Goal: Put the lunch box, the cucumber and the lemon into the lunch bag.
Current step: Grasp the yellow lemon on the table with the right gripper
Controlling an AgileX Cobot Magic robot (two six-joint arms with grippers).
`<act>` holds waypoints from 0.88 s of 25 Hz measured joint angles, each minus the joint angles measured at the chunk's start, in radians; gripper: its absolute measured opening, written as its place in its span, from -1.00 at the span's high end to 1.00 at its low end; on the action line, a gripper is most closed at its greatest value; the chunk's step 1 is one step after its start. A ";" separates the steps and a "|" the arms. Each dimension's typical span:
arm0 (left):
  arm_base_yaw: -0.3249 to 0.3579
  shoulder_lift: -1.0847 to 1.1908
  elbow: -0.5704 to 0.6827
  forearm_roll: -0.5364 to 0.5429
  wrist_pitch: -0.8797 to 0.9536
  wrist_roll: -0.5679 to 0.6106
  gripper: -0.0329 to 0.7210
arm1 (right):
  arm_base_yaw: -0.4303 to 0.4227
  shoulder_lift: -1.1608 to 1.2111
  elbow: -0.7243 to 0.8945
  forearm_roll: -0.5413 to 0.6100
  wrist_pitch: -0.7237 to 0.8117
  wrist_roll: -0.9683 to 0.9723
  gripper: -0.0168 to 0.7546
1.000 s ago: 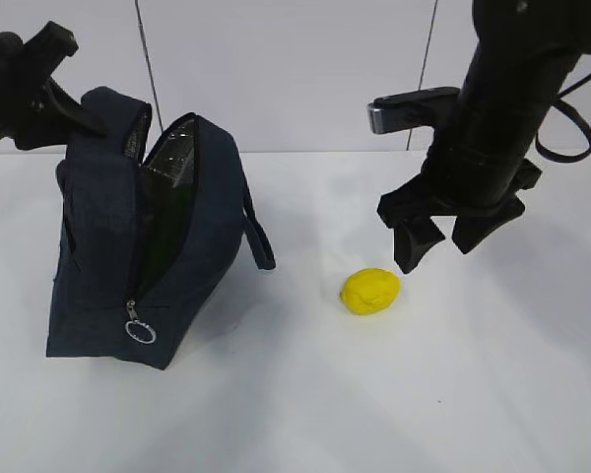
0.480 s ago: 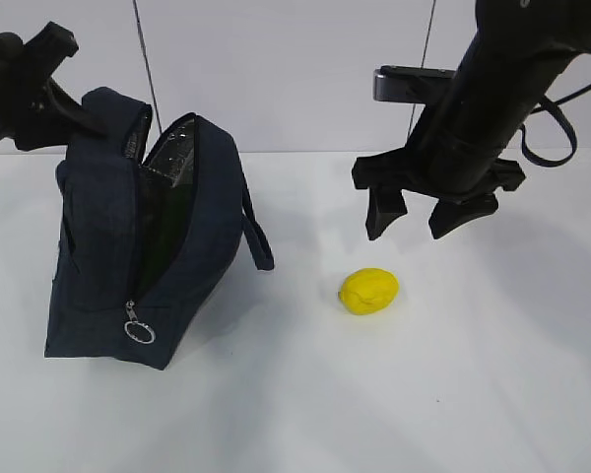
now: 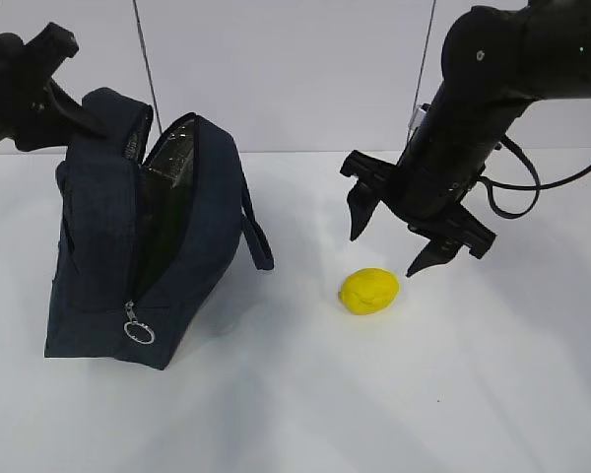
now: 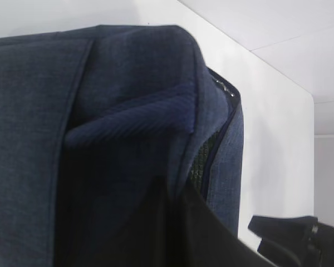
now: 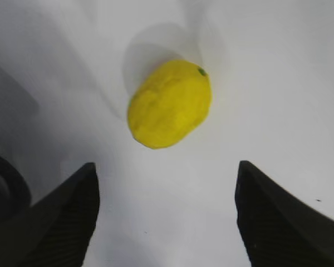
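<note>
Exterior view: a plain white table [image 3: 305,414] is seen running back to a pale wall [image 3: 286,69] divided by thin dark vertical seams. The lunch bag [image 3: 108,276] is stood upright towards the left edge of the surface, its zipper parted along the top and its silver ring pull [image 3: 140,331] hung low on the near end. The left gripper [image 3: 74,113] is pinched shut on the bag's upper fabric at the far left; in the left wrist view mostly navy cloth is shown up close. The lemon [image 3: 369,291] is laid on the bare surface near the middle, well apart from the bag. The right gripper [image 3: 389,244] is held just above it, jaws spread wide and empty, with the lemon [image 5: 170,104] framed between its fingertips [image 5: 72,217] in the right wrist view.
</note>
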 joint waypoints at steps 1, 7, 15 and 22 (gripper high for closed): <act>0.000 0.000 0.000 0.000 0.002 0.000 0.93 | 0.000 0.002 0.000 -0.002 -0.024 0.029 -0.54; 0.000 0.000 0.000 -0.002 0.002 0.000 0.93 | 0.000 0.022 0.001 -0.026 -0.082 0.142 -0.54; 0.000 0.000 0.000 -0.003 0.004 0.000 0.93 | 0.000 0.073 0.001 -0.028 -0.056 0.176 -0.54; 0.000 0.000 0.000 -0.006 0.004 0.000 0.93 | 0.000 0.113 0.001 -0.028 -0.072 0.177 -0.54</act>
